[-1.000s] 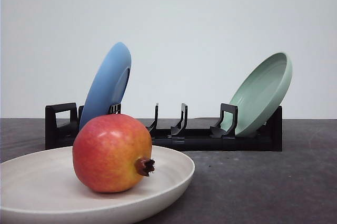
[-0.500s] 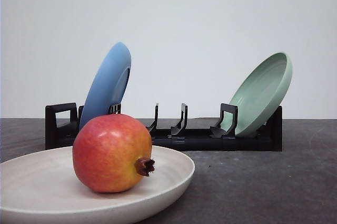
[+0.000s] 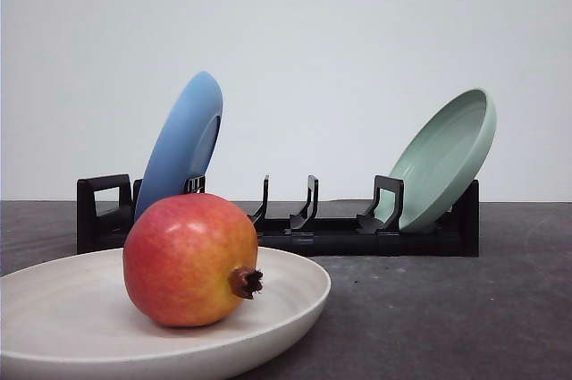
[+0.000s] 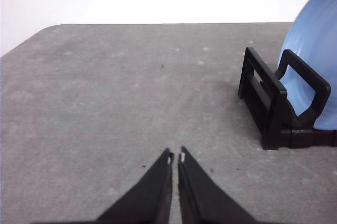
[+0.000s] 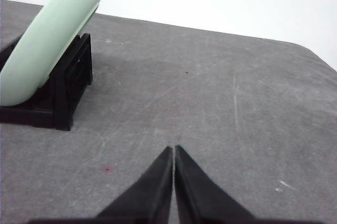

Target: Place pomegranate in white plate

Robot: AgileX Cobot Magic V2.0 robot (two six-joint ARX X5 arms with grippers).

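Three plates are on the grey table (image 3: pixel 447 308). Nearest the camera, the white plate (image 3: pixel 295 295) lies flat with the pomegranate (image 3: pixel 189 259) resting inside it, crown nub pointing right. Behind stands a black rack (image 3: pixel 313 232): the blue plate (image 3: pixel 183 143) leans in its left end, the green plate (image 3: pixel 447 156) in its right end, and the middle slots between them are bare. The pomegranate partly hides the blue plate's lower edge and the rack's left end. Left gripper (image 4: pixel 175 156): jaws nearly together, tips a sliver apart, gripping nothing, above bare table beside the rack's left end. Right gripper (image 5: pixel 174 149): jaws closed tip to tip, gripping nothing, above bare table beside the rack's right end.
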